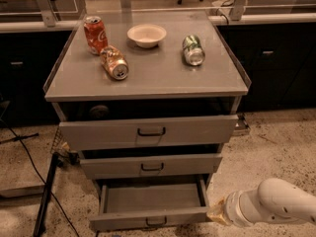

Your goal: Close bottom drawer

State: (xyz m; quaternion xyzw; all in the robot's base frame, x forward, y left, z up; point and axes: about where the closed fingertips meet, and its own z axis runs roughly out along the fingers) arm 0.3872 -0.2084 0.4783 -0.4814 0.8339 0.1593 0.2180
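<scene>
1. Grey metal bottom drawer (pixel 128 219) sits at the lower centre of the frame, pulled out furthest of the three. We see its shallow tray open from above and its small black handle (pixel 156 221) at the front edge.
2. We see the gripper (pixel 217 214) at lower right, just beside the right front corner of the bottom drawer. We can't tell whether it touches, and it is shut, but we can't make out whether it holds anything.
3. White arm (pixel 279 205) runs from the gripper to the right edge of the frame, low over the speckled floor (pixel 276 152).
4. Middle drawer (pixel 113 167) sits above the bottom one, pulled out slightly. Top drawer (pixel 98 132) is also partly out, with a dark gap under the cabinet top (pixel 153 80).
5. On the cabinet top we note:
   - a red can (pixel 94 33), upright at upper left
   - an orange can (pixel 114 63) on its side, just beside the red one
   - a pale bowl (pixel 146 35) at upper centre
   - a green can (pixel 193 50) on its side, to the right
6. Black pole (pixel 47 196) and a cable (pixel 24 154) lie at lower left, beside the cabinet.
</scene>
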